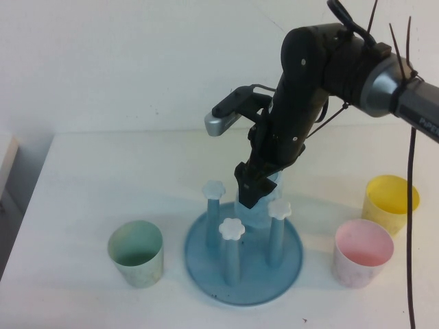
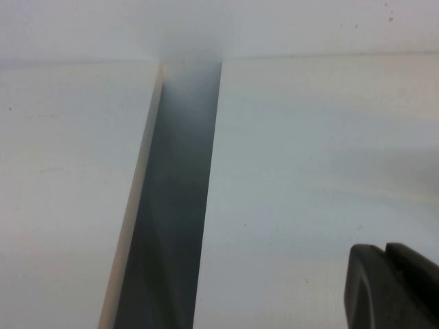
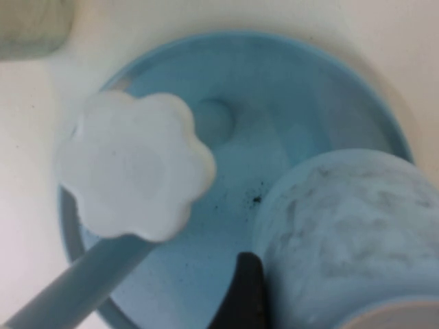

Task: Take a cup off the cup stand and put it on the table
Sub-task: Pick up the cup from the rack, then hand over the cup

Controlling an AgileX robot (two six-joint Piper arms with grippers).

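Note:
The round blue cup stand [image 1: 288,271] stands at the table's [image 1: 103,178] front middle, and three white-capped pegs show. The light blue cup [image 1: 266,203] sits over the stand's back part and hides the fourth peg. My right gripper [image 1: 250,192] reaches down from the upper right and is open at the cup. In the right wrist view the mottled cup [image 3: 343,233] fills the corner, one dark finger [image 3: 243,295] lies against its outside, and a flower cap [image 3: 134,168] and the tray [image 3: 274,75] show. My left gripper [image 2: 384,250] is shut, empty, over bare white table, and out of the high view.
A green cup [image 1: 137,252] stands left of the stand. A pink cup [image 1: 362,252] and a yellow cup [image 1: 391,202] stand to its right. A dark gap [image 2: 171,205] between two white surfaces runs through the left wrist view.

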